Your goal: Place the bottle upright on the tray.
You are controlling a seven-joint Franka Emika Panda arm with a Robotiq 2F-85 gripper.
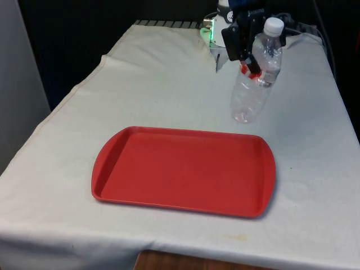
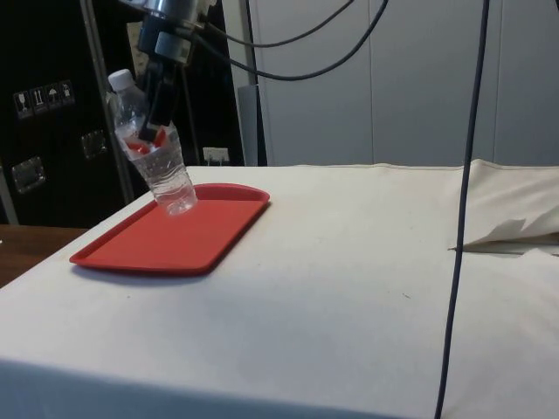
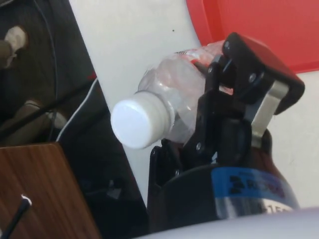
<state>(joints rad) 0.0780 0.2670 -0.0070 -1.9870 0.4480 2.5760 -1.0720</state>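
A clear plastic bottle (image 1: 256,84) with a white cap and a red label hangs tilted in the air, cap up. My gripper (image 1: 247,63) is shut on its upper body, near the red label. The bottle (image 2: 153,153) is off the table, its base low and just beyond the tray's far edge. The red tray (image 1: 185,169) lies flat and bare in the middle of the table. In the wrist view the bottle (image 3: 164,94) with its white cap sits between my black fingers (image 3: 249,79), with a corner of the tray (image 3: 259,25) beyond.
White cloth covers the table (image 1: 84,112). A fold of cloth (image 2: 515,227) and a hanging black cable (image 2: 458,218) are near the side camera. Dark cabinets (image 2: 52,113) stand behind the tray.
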